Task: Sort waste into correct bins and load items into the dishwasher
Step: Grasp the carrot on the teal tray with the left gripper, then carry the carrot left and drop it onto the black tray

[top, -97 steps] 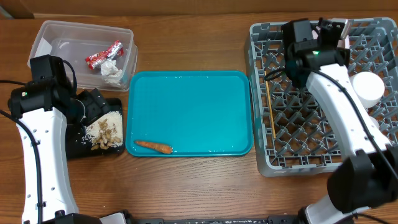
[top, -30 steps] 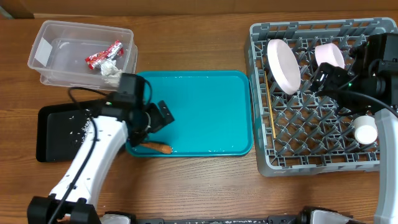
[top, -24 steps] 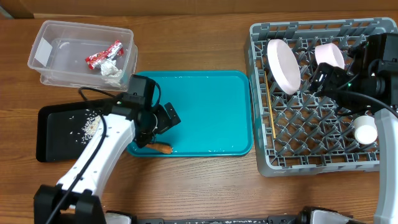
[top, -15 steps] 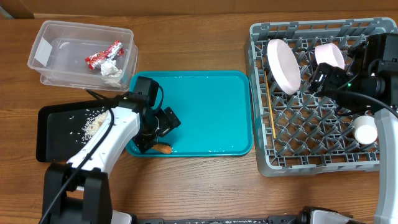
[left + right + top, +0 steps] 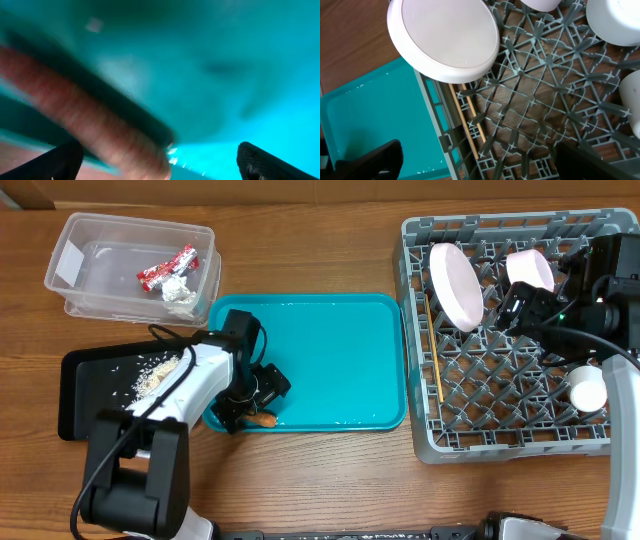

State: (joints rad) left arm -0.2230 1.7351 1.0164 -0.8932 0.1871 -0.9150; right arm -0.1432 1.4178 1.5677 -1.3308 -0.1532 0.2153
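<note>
A small orange carrot piece [image 5: 264, 420] lies on the teal tray [image 5: 330, 350] at its front left edge. My left gripper [image 5: 254, 404] hangs open right over it. In the left wrist view the blurred carrot [image 5: 95, 132] fills the left side, reaching in between the spread fingers [image 5: 262, 162]. My right gripper [image 5: 516, 310] is open and empty above the grey dishwasher rack [image 5: 500, 420]. The rack holds a white plate [image 5: 455, 285], a bowl [image 5: 530, 270], a cup [image 5: 587, 390] and the chopsticks [image 5: 436, 365]. The right wrist view shows the plate [image 5: 445, 40] and chopsticks [image 5: 470, 125].
The clear tub [image 5: 130, 222] at the back left holds the foil wrapper [image 5: 167, 267] and white tissue [image 5: 181, 298]. A black tray [image 5: 85, 405] with rice [image 5: 155, 375] sits left of the teal tray. Bare wood lies in front.
My left gripper has swung down toward the tray's front left corner and now sits over the carrot. The right arm has moved sideways.
</note>
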